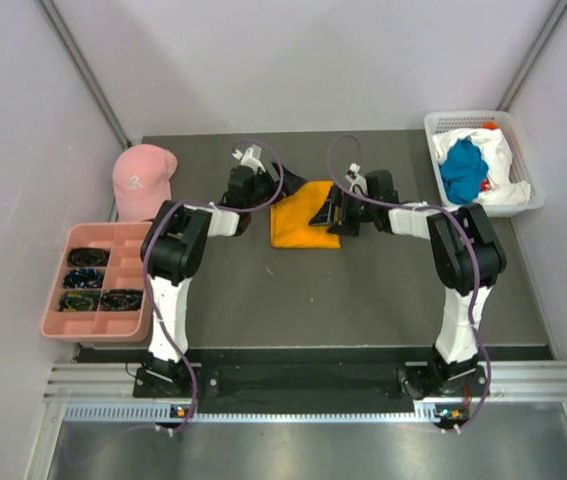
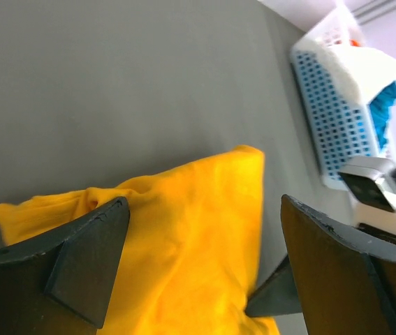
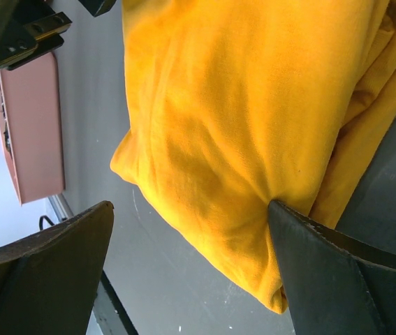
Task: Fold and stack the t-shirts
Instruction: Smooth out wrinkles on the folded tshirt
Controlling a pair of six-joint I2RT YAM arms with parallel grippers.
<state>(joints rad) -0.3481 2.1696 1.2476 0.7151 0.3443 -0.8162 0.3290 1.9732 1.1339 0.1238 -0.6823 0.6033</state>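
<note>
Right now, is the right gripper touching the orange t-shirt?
Touching. In the right wrist view one finger of the right gripper presses into the orange t-shirt, creases gathering at its tip; jaws open.

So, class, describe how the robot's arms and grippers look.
The left arm and right arm have white links, bulky black joints and a purple cable looping along each. The left gripper and right gripper each carry two broad, dark grey, wedge-shaped fingers.

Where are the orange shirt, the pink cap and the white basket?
orange shirt (image 1: 298, 228), top view, its flat lower left part.
pink cap (image 1: 143, 178), top view, its crown.
white basket (image 1: 434, 140), top view, its left wall.
</note>
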